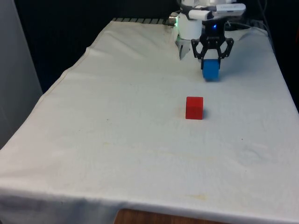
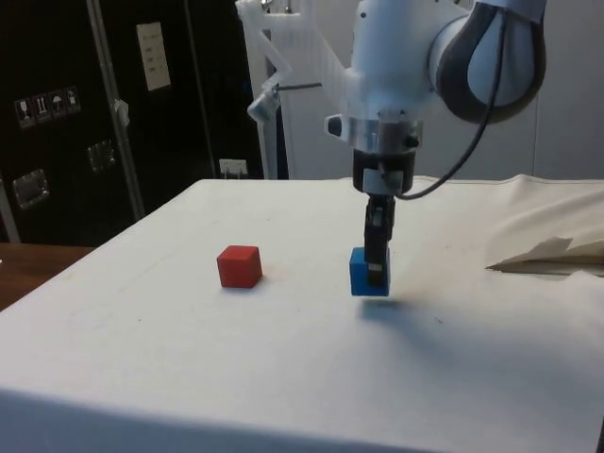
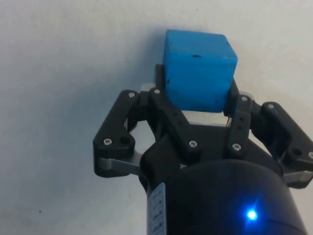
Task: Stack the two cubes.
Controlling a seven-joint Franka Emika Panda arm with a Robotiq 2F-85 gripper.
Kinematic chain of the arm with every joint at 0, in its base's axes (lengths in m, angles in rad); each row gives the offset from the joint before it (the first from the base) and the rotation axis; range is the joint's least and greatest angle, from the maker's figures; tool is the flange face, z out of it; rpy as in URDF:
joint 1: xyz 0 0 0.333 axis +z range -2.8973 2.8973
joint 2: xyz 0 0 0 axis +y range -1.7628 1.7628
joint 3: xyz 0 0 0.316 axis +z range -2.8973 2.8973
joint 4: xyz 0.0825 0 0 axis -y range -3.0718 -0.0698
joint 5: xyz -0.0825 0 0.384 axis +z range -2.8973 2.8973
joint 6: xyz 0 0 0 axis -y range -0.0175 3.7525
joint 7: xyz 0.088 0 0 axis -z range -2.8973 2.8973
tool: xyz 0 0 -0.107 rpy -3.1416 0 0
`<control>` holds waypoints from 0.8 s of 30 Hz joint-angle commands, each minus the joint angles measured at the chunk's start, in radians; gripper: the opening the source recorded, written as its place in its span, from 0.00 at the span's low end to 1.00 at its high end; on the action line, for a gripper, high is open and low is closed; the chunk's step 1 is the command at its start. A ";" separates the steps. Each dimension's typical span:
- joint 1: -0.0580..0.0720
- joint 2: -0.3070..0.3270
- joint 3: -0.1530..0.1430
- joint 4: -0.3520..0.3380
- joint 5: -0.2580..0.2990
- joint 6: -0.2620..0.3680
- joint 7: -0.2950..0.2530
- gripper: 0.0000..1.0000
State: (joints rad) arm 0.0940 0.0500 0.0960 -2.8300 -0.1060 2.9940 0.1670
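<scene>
My gripper (image 1: 211,63) is shut on a blue cube (image 1: 211,70), which hangs just above the white cloth with a shadow under it. From the side, the blue cube (image 2: 369,273) sits between the black fingers (image 2: 377,247) and is lifted slightly off the table. In the wrist view the blue cube (image 3: 198,70) is clamped between both fingers. A red cube (image 1: 194,108) rests on the cloth nearer the camera than the blue one; in the side view the red cube (image 2: 239,265) lies apart from the gripper (image 2: 376,276).
The white cloth (image 1: 117,140) covers the whole table, with a rumpled fold (image 2: 547,250) at the far side. The robot base (image 1: 187,28) stands right behind the gripper. Dark cabinets (image 2: 85,113) line the wall beyond the table.
</scene>
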 commanded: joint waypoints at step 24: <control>0.005 -0.166 -0.015 0.082 0.030 -0.267 -0.004 0.02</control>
State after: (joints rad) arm 0.0930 -0.1200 0.0840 -2.7520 -0.0980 2.7310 0.1770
